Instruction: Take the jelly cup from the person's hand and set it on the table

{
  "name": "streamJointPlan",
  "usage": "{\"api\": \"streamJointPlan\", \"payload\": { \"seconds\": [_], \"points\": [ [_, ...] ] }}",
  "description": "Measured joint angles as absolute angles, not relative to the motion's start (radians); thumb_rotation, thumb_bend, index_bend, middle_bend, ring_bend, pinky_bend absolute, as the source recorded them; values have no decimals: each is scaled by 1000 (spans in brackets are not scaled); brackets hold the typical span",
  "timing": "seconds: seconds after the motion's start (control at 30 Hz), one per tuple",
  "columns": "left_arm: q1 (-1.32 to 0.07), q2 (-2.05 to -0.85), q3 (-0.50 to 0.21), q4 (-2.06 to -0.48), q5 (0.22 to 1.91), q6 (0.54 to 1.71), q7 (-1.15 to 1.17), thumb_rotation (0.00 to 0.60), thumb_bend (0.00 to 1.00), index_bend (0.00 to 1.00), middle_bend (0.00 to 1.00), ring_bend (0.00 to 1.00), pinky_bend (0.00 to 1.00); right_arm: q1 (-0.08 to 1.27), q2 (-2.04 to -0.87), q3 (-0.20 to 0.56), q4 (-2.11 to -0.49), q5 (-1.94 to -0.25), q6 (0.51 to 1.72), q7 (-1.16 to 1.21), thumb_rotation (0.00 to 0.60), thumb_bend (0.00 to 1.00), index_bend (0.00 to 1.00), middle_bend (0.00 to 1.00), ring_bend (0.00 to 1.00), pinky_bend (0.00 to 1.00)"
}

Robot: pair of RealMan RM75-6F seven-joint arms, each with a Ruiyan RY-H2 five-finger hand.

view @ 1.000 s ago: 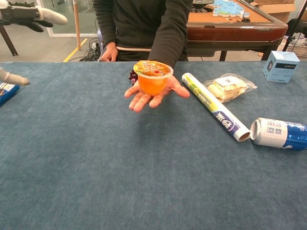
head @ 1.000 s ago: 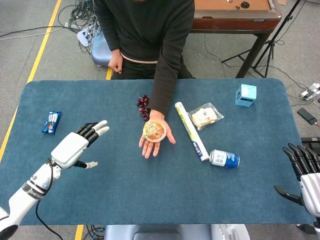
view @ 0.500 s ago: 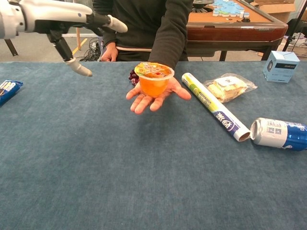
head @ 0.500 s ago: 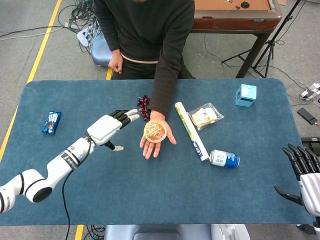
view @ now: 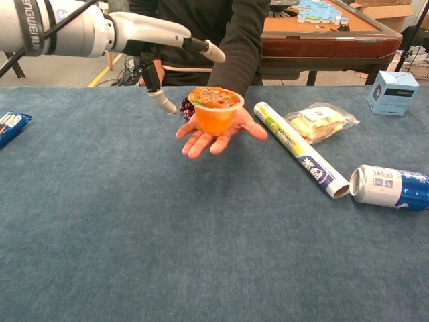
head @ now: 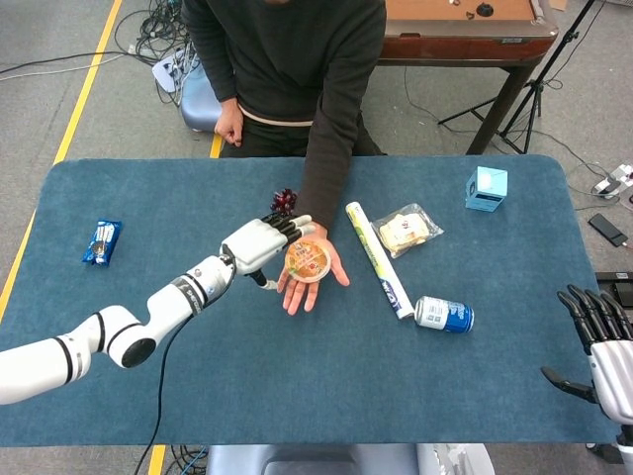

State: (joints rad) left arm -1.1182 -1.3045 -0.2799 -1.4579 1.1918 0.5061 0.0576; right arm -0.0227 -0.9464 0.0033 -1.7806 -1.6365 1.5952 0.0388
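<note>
A: Where is the jelly cup (head: 307, 260) to be found?

B: It is carried upright on the person's hand (head: 309, 275), which is held palm up over the blue table (head: 297, 386), just above the cloth in the chest view. The cup is orange, with a printed foil lid facing up.

A: And the left hand (head: 259, 242)?

B: It is stretched out beside the cup, on the side nearer the snack bar (head: 102, 241). Its fingers are extended and spread, with the fingertips (head: 300, 224) seen at the cup's rim in the head view. In the chest view the fingers pass above and behind the cup while the thumb hangs down beside it — nothing is gripped. Whether the rim is actually touched cannot be told.

A: The right hand (head: 598, 341)?

B: It is seen only at the head view's right edge, over the table's edge, fingers apart and nothing held.

A: What else is laid on the table?

B: A bunch of dark grapes (head: 284, 201) is partly covered by the left hand, just behind the person's wrist. A rolled tube (head: 379, 259) lies near the palm on the other side, with a bagged sandwich (head: 406, 230) just beside it and a tipped blue can (head: 444, 314) near the tube's end. A small light-blue box (head: 486, 188) stands well apart — toward the far corner.
</note>
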Motion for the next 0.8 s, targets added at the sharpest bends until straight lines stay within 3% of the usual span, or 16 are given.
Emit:
{"api": "streamJointPlan", "payload": {
  "seconds": [0.23, 0.47, 0.8],
  "points": [
    [-1189, -1355, -259, -1414, 1141, 484, 124, 600, 137, 10, 0, 0, 56, -28, -954, 1, -1762, -1626, 1594, 57, 600, 64, 16, 44, 0, 57],
    [-1242, -1398, -237, -1361, 1077, 476, 173, 600, 138, 100, 0, 0, 59, -33, -960, -1, -1749, -1621, 1595, 70, 600, 64, 16, 44, 0, 56],
    [-1293, -1442, -204, -1324, 1001, 484, 221, 600, 138, 234, 0, 145, 281, -40, -965, -3, -1743, -1611, 1594, 76, 600, 64, 16, 44, 0, 57]
  ]
}}
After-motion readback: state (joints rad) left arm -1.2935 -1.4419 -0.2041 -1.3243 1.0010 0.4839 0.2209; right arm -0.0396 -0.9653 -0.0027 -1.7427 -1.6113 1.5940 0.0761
